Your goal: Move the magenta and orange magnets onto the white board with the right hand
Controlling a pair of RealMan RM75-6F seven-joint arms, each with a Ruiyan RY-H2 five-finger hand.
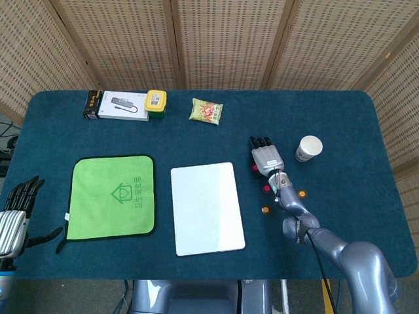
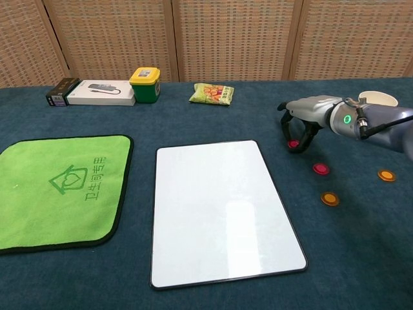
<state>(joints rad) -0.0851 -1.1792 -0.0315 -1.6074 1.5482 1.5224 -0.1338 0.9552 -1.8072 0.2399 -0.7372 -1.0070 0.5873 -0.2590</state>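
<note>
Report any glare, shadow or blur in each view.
Chest view: soft glare patch on the white board, faint shadow under the right hand, everything sharp. Head view: even light, no glare on the board; the left hand is cut off by the frame edge.
</note>
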